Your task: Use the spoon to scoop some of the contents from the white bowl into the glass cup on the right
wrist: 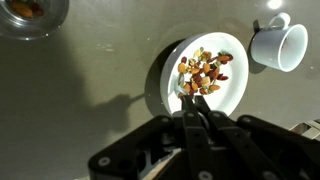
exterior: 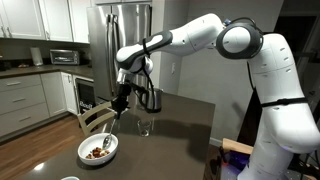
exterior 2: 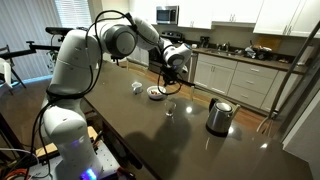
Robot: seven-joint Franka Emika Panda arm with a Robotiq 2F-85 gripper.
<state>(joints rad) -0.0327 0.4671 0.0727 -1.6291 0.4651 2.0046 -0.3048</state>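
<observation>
White kitchen cabinets [exterior: 20, 18]; steel fridge [exterior: 103, 42]; wooden floor [exterior: 40, 132]; dark table [exterior: 185, 125].

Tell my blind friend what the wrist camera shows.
A white bowl of brown and red bits sits on a dark table, in front of the gripper, which is shut on a spoon. A white mug lies top right; a glass cup with some bits is top left.

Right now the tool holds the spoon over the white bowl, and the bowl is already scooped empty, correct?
Not quite: the white bowl is not empty. The wrist view shows the contents heaped in its middle. The rest is right: the tool holds the spoon over the bowl.
</observation>
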